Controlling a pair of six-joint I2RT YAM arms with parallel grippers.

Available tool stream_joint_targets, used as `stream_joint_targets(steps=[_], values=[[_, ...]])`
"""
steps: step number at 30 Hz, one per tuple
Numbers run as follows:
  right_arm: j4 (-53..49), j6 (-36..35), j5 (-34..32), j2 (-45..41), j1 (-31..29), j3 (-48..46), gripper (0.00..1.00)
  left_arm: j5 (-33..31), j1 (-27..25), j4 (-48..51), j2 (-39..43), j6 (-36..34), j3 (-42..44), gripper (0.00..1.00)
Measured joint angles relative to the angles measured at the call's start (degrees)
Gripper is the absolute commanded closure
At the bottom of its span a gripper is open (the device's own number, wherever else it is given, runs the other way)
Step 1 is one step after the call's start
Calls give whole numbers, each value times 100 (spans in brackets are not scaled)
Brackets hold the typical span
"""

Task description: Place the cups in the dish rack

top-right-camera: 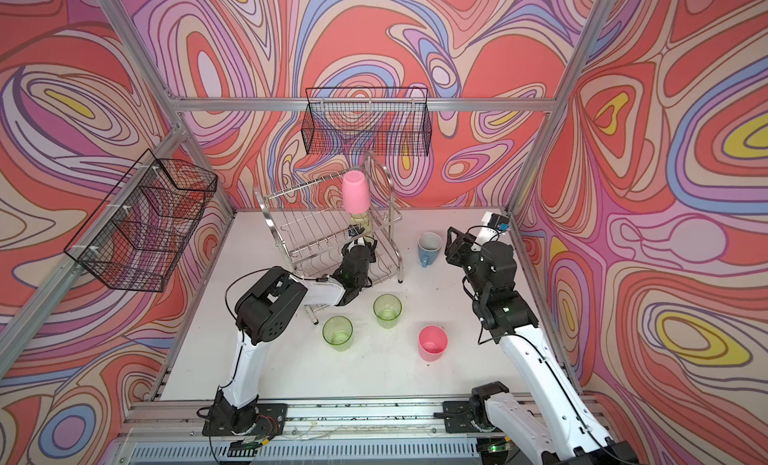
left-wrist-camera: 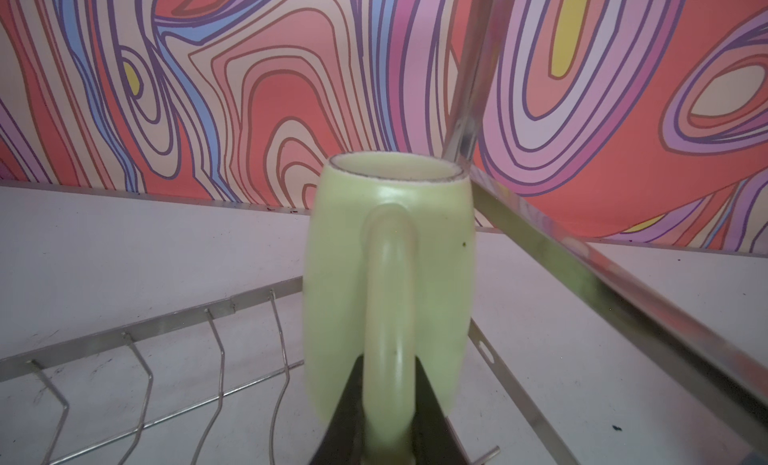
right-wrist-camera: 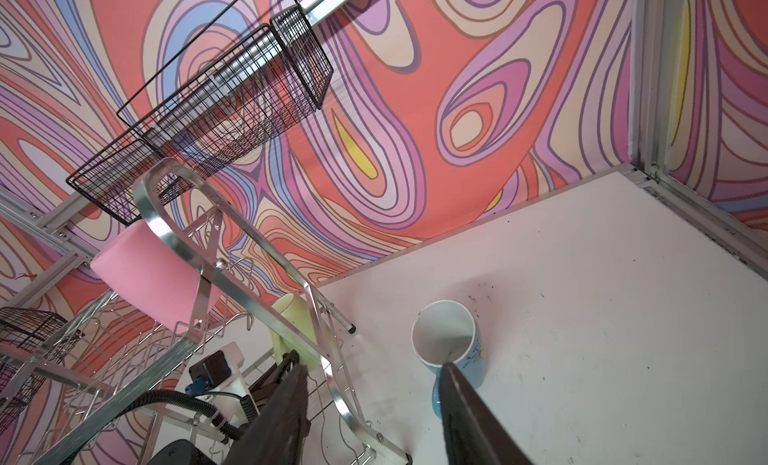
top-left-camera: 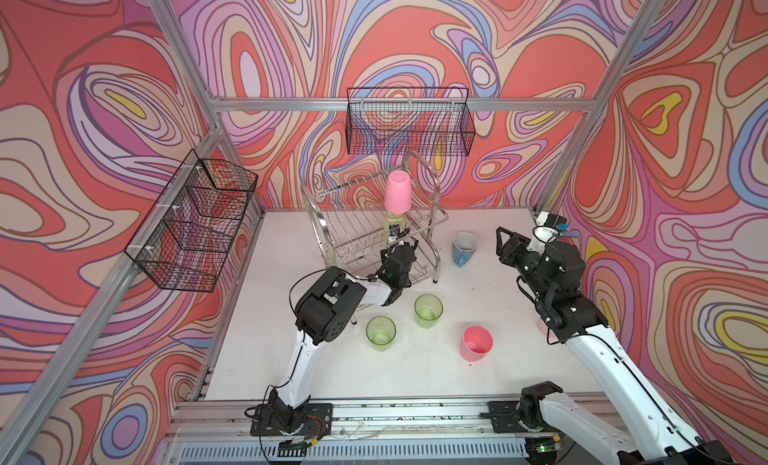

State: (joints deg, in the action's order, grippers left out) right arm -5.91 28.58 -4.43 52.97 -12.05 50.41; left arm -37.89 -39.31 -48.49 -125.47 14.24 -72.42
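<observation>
The silver dish rack (top-left-camera: 332, 217) (top-right-camera: 291, 217) stands at the back of the table, with a pink tumbler (top-left-camera: 398, 197) (top-right-camera: 355, 197) upside down on its top tier. My left gripper (top-left-camera: 399, 238) (left-wrist-camera: 388, 371) reaches into the lower tier and is shut on the handle of the pale-green mug (top-left-camera: 392, 224) (left-wrist-camera: 388, 255). My right gripper (top-left-camera: 503, 244) (right-wrist-camera: 372, 365) hangs open and empty just right of the blue mug (top-left-camera: 464, 246) (right-wrist-camera: 449, 342), which stands upright. Two clear green cups (top-left-camera: 380, 333) (top-left-camera: 428, 311) and a second pink tumbler (top-left-camera: 476, 343) stand upright on the table in front.
Black wire baskets hang on the back wall (top-left-camera: 409, 122) and the left wall (top-left-camera: 195, 226). The rack's looped handle (right-wrist-camera: 178, 217) and right legs lie between the two grippers. A metal rail (top-left-camera: 395, 413) runs along the table's front edge.
</observation>
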Motion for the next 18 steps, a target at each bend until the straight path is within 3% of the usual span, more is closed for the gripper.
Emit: stream_joint_targets(steps=[8,18], values=[[17,-2,22,-11,0,-33,48,22,48,31,-4,103,-9,89],[42,0,42,-42,0,-94,48,52,59,28,-2,103,11,72]])
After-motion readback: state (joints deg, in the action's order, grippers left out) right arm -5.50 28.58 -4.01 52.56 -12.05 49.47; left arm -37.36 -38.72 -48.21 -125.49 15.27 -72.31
